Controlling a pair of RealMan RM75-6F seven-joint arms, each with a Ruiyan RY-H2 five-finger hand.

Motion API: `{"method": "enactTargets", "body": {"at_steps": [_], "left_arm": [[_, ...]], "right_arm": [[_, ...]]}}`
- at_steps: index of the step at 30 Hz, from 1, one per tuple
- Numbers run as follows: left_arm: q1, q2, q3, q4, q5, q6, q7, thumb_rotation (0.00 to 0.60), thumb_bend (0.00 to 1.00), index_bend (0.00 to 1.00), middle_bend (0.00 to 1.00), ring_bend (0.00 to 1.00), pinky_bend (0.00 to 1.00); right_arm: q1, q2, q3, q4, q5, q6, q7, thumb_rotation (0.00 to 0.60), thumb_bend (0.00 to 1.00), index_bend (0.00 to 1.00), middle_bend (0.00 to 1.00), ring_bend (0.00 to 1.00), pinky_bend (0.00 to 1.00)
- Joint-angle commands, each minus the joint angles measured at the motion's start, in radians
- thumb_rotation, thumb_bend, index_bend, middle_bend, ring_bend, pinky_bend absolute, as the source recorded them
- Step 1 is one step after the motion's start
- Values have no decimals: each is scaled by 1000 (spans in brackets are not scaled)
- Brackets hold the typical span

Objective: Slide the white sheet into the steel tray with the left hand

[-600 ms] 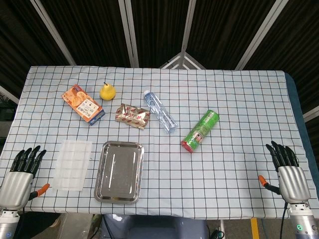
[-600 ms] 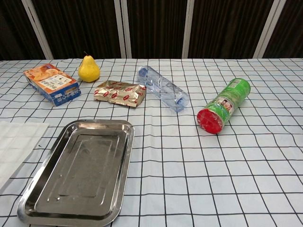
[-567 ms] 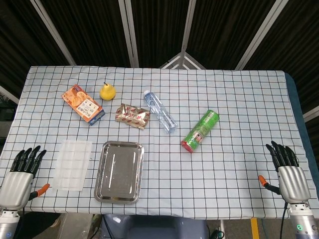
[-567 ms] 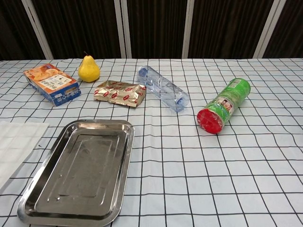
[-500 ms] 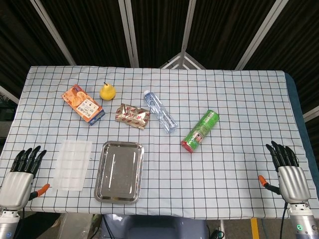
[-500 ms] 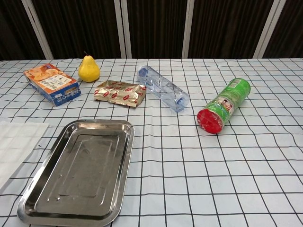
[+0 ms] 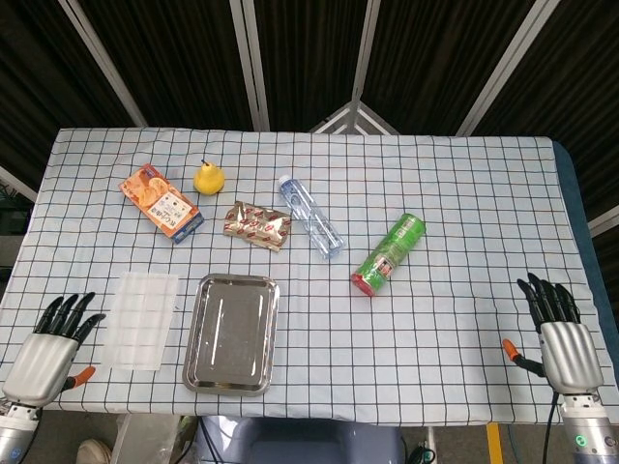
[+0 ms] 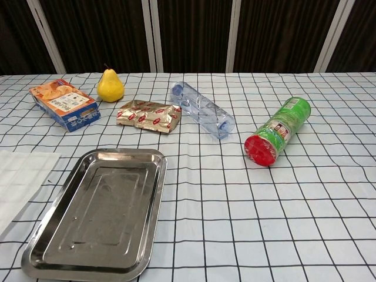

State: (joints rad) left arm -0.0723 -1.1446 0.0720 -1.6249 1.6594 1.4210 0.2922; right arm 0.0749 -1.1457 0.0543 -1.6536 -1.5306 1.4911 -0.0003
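Note:
The white sheet (image 7: 141,319) lies flat on the checked cloth, just left of the empty steel tray (image 7: 231,333); in the chest view the white sheet (image 8: 20,179) shows at the left edge beside the steel tray (image 8: 100,214). My left hand (image 7: 50,354) hovers at the table's front left corner, left of the sheet and apart from it, fingers spread and holding nothing. My right hand (image 7: 561,340) stays at the front right edge, fingers apart and empty. Neither hand shows in the chest view.
Behind the tray lie an orange snack box (image 7: 162,201), a yellow pear (image 7: 209,178), a foil packet (image 7: 258,224), a clear water bottle (image 7: 311,216) and a green can (image 7: 389,253) on its side. The table's front edge runs close under both hands.
My left hand has shifted slightly down and to the right, turning a little toward the sheet. The right hand and all objects stay where they were.

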Motion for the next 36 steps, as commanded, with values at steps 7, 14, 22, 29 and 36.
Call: {"method": "enactTargets", "body": {"at_steps": [7,14,22,29,36], "left_arm": [[-110,91,34,24,-93,-270,148,600,228,394,0,0,0],[-159,53,18,41,-125,-343,263,600,231,388,0,0,0],[-194,0,4,37,-163,-390,332,600,234,383,0,0,0],[-214,-32,11,36,-196,-426,387,600,238,387,0,0,0],[-233,-64,8,40,-212,-438,411,600,290,411,0,0,0]], "right_arm": [[-1,-2,1,-4,3,0,-3,600,313,0,0,0,0],[-2,-3,4,-5,9,2,-4,600,313,0,0,0,0],[-3,-2,6,-7,12,4,2,600,314,0,0,0,0],[-5,-1,8,-5,10,9,10,600,313,0,0,0,0],[-4,0,7,-5,7,8,12,600,314,0,0,0,0]]}}
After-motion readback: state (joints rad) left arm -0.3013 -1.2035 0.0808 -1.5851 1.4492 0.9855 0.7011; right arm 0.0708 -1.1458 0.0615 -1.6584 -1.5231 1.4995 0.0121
